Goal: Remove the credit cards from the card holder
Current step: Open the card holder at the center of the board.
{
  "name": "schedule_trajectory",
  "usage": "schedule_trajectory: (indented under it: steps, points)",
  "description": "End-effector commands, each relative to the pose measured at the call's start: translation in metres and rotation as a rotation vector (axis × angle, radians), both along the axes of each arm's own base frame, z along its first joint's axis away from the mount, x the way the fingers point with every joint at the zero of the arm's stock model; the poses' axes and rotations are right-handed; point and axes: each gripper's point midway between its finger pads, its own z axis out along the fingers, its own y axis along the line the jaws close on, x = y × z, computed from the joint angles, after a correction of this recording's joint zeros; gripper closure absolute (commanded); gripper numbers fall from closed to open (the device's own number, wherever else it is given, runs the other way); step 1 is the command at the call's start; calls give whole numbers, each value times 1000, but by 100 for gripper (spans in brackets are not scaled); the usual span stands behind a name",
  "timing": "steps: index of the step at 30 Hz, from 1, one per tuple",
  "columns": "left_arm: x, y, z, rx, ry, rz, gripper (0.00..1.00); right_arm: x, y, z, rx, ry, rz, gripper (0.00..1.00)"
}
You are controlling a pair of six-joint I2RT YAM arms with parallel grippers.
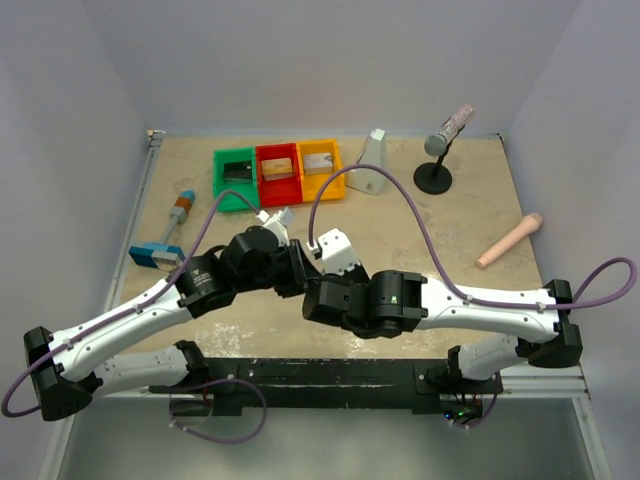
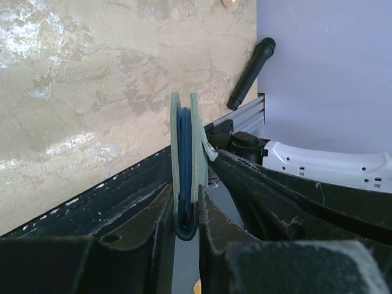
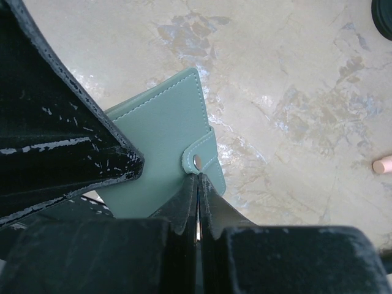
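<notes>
Left gripper (image 2: 185, 197) is clamped on the wallet (image 2: 184, 138), jaws pressed on both faces near its folded bottom edge. The wallet is upright and edge-on in the left wrist view, folded shut and held off the table (image 3: 294, 92). Right gripper (image 3: 198, 179) has its jaws together, tips right at the snap tab (image 3: 202, 153) on the wallet's outer face. Can't tell from this angle whether they actually pinch the tab edge. In the top view both arms meet mid-table, near the green (image 1: 222, 185), red (image 1: 278, 187) and yellow (image 1: 335, 180) bins.
</notes>
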Motion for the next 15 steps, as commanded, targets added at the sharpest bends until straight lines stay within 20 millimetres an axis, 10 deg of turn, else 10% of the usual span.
schedule_trajectory:
  steps: [1, 15]
  points:
    - [-20, 2, 3, -17, 26, -78, 100, 18, -26, 26, 23, -95, -96, 100]
    - [-19, 6, -2, -4, 15, -68, 100, 14, -28, 26, 89, -67, -73, 97]
